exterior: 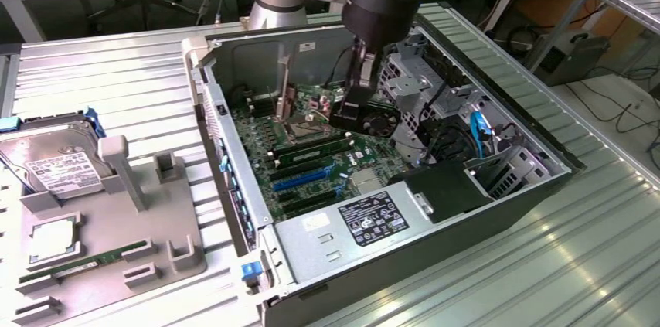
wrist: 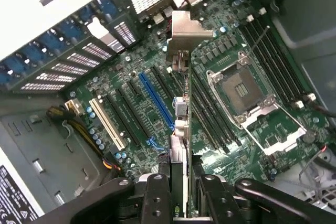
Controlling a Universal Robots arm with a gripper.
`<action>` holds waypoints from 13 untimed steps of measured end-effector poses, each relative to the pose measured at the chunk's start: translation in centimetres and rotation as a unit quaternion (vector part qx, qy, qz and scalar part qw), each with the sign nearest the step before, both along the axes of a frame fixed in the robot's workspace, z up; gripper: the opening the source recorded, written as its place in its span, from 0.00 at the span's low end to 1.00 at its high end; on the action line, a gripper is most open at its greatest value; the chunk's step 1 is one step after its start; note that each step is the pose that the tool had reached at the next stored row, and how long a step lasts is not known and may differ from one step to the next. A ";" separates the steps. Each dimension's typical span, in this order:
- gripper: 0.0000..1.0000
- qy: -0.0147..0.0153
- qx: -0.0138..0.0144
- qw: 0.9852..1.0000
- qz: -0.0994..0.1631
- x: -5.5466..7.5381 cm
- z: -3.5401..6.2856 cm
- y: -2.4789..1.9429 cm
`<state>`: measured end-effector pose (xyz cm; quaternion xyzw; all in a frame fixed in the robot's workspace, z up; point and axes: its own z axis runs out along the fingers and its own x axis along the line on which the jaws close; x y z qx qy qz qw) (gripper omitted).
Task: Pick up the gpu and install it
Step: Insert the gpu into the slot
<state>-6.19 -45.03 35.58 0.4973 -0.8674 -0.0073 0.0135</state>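
My gripper point(exterior: 352, 109) reaches down into the open computer case point(exterior: 222, 122) and is shut on the gpu point(exterior: 369, 120), a dark card held on edge. In the wrist view the gpu point(wrist: 181, 109) runs away from the fingers point(wrist: 157, 190), edge-on, and its silver bracket point(wrist: 187, 31) is at the far end towards the case's rear slots. The card hangs over the green motherboard point(wrist: 210, 124), between the blue expansion slot point(wrist: 156, 103) and the empty CPU socket point(wrist: 243, 88). I cannot tell whether it touches a slot.
A grey fixture tray point(exterior: 124, 226) at the exterior view's left carries a silver hard drive point(exterior: 57, 163) and a green RAM stick point(exterior: 88, 261). Inside the case are the power supply point(exterior: 366, 219), a drive cage point(exterior: 413, 80) and cables point(exterior: 477, 132).
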 end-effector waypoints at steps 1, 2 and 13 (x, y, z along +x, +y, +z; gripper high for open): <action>0.26 0.000 0.000 1.000 0.009 0.0 -0.07 0.00; 0.26 0.000 0.000 1.000 0.019 0.0 -0.15 0.00; 0.26 0.000 0.000 0.992 0.126 0.0 -0.67 0.00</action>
